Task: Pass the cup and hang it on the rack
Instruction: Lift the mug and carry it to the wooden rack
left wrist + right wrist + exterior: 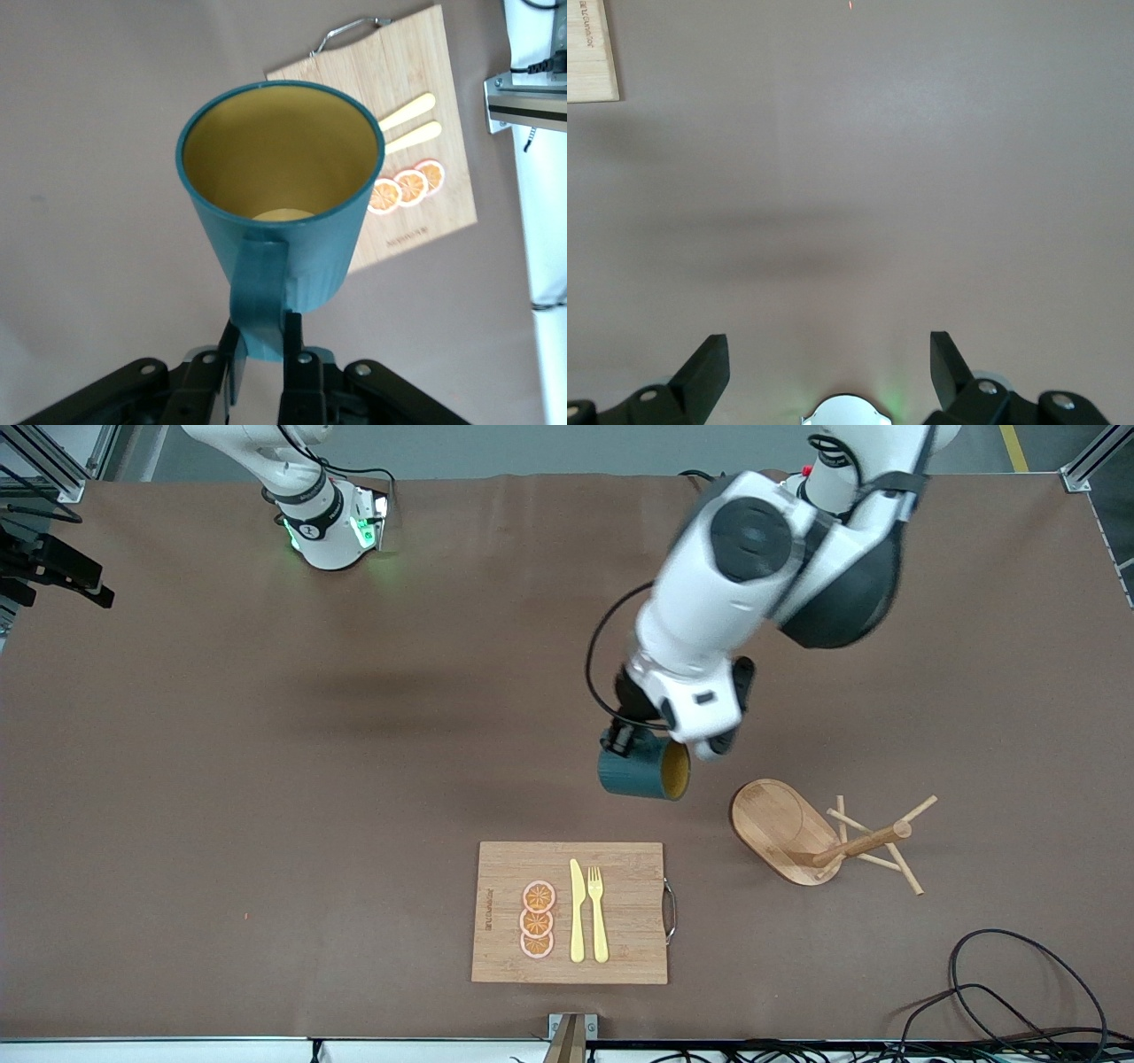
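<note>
The dark teal cup (644, 771) with its yellow-ochre inside hangs in the air, tipped on its side, mouth toward the rack. My left gripper (622, 739) is shut on its handle; in the left wrist view the cup (282, 190) fills the middle and the left gripper (261, 341) pinches the handle. The cup is over bare table, behind the cutting board and the wooden rack (824, 837). The rack stands on its oval base toward the left arm's end, pegs bare. My right gripper (830, 350) is open and empty over bare table near its own base, and waits.
A wooden cutting board (620, 886) with a metal handle lies near the front edge. It carries a yellow knife (577, 912), a yellow fork (598, 912) and three orange slices (537, 919). It also shows in the left wrist view (416, 106). Black cables (1019, 992) lie at the front corner past the rack.
</note>
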Motion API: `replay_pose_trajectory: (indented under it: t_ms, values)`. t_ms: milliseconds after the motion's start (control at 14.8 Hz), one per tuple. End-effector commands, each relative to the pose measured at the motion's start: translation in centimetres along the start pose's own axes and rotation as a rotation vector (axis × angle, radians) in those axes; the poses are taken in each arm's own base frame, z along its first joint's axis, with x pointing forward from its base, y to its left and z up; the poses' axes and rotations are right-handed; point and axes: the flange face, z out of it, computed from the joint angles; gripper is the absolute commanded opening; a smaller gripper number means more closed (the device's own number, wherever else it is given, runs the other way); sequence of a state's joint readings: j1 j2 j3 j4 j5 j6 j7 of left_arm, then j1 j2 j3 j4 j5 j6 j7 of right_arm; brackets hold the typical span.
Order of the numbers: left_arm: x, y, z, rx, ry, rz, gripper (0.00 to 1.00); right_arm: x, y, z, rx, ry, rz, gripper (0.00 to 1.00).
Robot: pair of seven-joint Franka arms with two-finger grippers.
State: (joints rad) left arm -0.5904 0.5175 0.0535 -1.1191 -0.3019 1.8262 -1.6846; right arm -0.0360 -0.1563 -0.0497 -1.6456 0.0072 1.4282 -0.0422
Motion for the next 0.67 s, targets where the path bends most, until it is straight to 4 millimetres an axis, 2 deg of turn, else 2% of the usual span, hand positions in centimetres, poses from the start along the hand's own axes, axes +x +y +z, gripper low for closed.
replay_pose_trajectory:
  t_ms: [0, 269, 539, 606]
  values:
    - [5.7, 0.5, -3.4, -0.027, -0.170, -0.058, 0.00, -0.9, 0.0, -0.8, -0.015, 0.010, -0.009, 1.00]
    - [14.7, 0.5, -5.6, -0.019, -0.385, -0.102, 0.00, -1.0, -0.1, -1.6, -0.015, 0.024, -0.011, 1.00]
    - [23.0, -0.8, -6.0, 0.004, -0.568, -0.072, 0.00, -1.0, 0.2, -1.5, -0.014, 0.019, -0.008, 1.00]
    - [25.0, -1.3, -5.2, 0.026, -0.601, -0.066, 0.00, -1.0, 0.4, -1.3, -0.012, 0.015, -0.005, 1.00]
